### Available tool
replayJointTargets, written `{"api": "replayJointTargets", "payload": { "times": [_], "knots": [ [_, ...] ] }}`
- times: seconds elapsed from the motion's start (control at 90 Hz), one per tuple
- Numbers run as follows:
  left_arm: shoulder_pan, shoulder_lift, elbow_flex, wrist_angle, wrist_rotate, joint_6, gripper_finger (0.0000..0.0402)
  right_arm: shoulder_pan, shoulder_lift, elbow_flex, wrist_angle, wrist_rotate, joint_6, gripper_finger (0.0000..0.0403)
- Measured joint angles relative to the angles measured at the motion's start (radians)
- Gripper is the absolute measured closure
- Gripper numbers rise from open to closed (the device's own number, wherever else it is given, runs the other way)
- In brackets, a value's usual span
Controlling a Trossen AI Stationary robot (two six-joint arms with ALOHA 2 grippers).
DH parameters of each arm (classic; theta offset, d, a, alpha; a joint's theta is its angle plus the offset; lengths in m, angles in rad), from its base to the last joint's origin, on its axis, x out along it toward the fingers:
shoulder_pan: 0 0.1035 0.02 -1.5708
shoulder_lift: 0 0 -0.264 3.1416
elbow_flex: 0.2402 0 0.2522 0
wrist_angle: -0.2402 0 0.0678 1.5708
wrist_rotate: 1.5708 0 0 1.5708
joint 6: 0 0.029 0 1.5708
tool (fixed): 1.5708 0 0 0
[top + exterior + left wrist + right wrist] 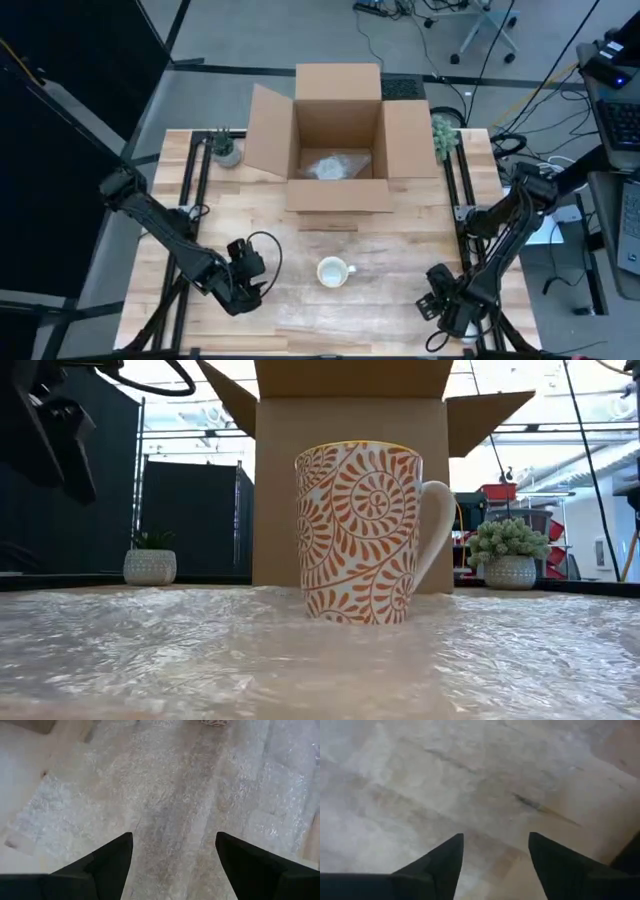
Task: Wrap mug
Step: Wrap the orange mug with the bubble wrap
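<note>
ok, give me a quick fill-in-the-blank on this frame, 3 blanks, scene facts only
1. The mug stands upright on a sheet of ____ wrap.
2. The cardboard box behind the mug has its flaps ____.
3. The left end effector and the right end effector both hang over the sheet with fingers ____, holding nothing.

Missing words: bubble; open; open

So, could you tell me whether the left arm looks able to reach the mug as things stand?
Probably yes. The left gripper hangs open over the bubble wrap, and nothing stands between it and the upright mug; the box sits behind, out of the way.
</note>
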Motion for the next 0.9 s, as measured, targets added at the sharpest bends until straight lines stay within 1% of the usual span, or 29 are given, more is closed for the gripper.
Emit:
{"api": "replayJointTargets", "payload": {
  "times": [0.156,0.289,0.411,0.522,0.578,0.656,0.756,0.811,0.9],
  "knots": [
    [0.000,0.000,0.000,0.000,-0.001,0.002,0.0128,-0.002,0.055,0.000,0.048,0.012,-0.001,0.0193],
    [0.000,0.000,0.000,0.002,-0.023,0.006,0.0128,-0.001,0.122,0.005,0.080,0.027,-0.006,0.0207],
    [0.000,0.000,0.000,0.006,-0.027,0.006,0.0128,-0.001,0.151,0.008,0.092,0.041,-0.045,0.0239],
    [0.000,0.000,0.000,0.006,-0.027,0.006,0.0128,0.001,0.134,0.002,0.091,0.098,-0.051,0.0282],
    [0.000,0.000,0.000,0.006,-0.027,0.006,0.0128,-0.003,0.113,0.001,0.074,0.150,-0.051,0.0308],
    [0.000,0.000,0.000,0.006,-0.027,0.006,0.0128,-0.005,0.080,-0.007,0.017,0.251,-0.051,0.0346],
    [0.001,0.000,0.000,0.007,-0.028,0.006,0.0128,-0.008,0.039,-0.002,0.031,0.389,-0.056,0.0388],
    [0.002,0.000,0.000,0.007,-0.033,0.006,0.0128,-0.014,0.025,-0.003,0.040,0.468,-0.089,0.0397],
    [0.004,0.000,0.000,0.008,-0.034,0.006,0.0128,-0.034,0.009,-0.003,0.092,0.601,-0.155,0.0393]
  ]
}}
